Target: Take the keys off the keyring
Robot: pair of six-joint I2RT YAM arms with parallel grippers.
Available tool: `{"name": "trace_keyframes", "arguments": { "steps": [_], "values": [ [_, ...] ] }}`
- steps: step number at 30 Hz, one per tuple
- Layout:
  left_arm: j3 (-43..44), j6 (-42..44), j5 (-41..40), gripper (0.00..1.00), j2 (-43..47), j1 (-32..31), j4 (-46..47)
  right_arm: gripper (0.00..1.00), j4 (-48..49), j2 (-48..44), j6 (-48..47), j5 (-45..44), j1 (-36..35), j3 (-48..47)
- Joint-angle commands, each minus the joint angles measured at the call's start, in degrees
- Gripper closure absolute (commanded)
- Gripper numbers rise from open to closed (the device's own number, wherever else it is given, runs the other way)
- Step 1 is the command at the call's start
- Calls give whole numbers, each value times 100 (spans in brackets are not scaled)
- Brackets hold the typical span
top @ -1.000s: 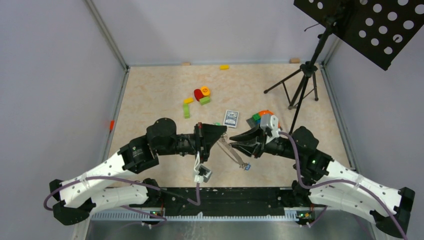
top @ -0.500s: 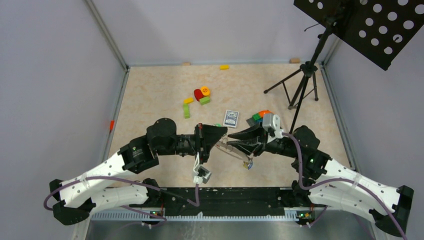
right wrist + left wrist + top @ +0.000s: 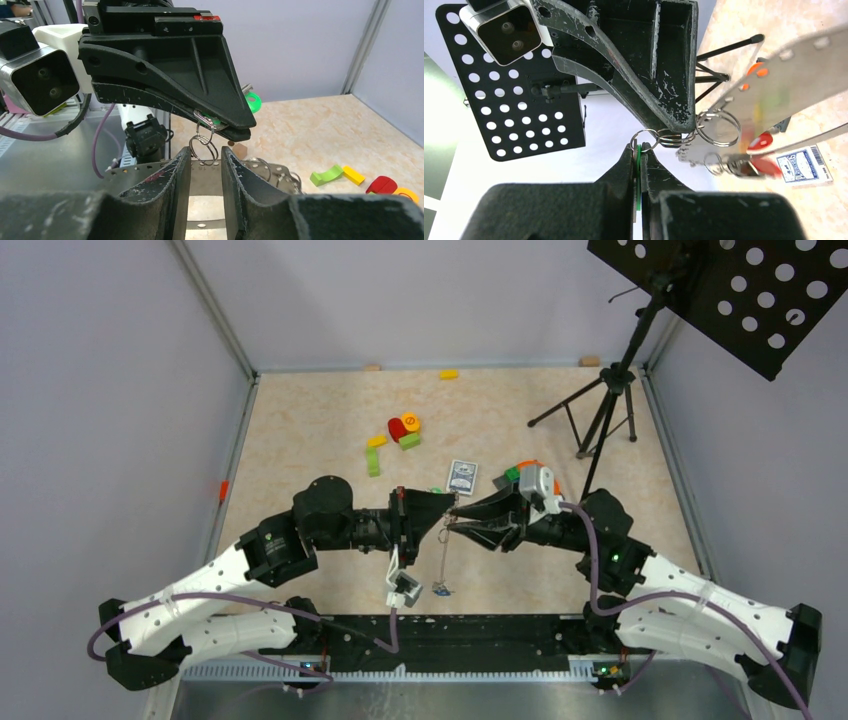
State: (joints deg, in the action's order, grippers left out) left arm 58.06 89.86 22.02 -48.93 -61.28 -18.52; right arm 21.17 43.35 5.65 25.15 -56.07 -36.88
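Two grippers meet tip to tip above the near middle of the table (image 3: pixel 300 420). Reaching in from the left, the left gripper (image 3: pixel 640 150) is pressed together on the green tag (image 3: pixel 638 172) of one of the keys. Pinching the flat tag rather than the wire probably gives its pads a broad face and anchors that key while the rest is worked free. Small split rings (image 3: pixel 204 147) link this key to the keyring (image 3: pixel 444 558), a thin grey perforated band. It hangs straight down from the meeting point, and a blue tag (image 3: pixel 441 590) dangles at its low end near the arm bases. Whether that end touches the table cannot be told. Coming from the right, the right gripper (image 3: pixel 205 157) has its jaws partly spread with the split rings in the gap, and no firm pinch on them can be made out. This placement suggests it is lining up to take a ring. No key appears detached, so the task seems to be at an early stage. The freely hanging band may swing and pull the rings out of line. The playing-card box (image 3: pixel 462 476) and toy blocks (image 3: pixel 400 430) lie farther off, well apart.
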Motion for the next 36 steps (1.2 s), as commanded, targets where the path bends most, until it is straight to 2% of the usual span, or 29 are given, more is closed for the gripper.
{"name": "trace_keyframes", "arguments": {
  "steps": [1,4,12,27,36],
  "values": [
    [144,-66,143,100,33,6,244,73,359,67,58,138,-9,-319],
    [135,-63,144,100,37,10,244,75,397,94,75,148,-13,-321],
    [110,-66,82,100,80,10,244,100,367,41,112,110,-13,-264],
    [-39,-127,-265,100,352,10,306,100,579,-345,376,-343,-9,-22],
    [-99,-212,-163,100,347,8,306,100,1462,-269,946,-684,-15,222]
  ]
}}
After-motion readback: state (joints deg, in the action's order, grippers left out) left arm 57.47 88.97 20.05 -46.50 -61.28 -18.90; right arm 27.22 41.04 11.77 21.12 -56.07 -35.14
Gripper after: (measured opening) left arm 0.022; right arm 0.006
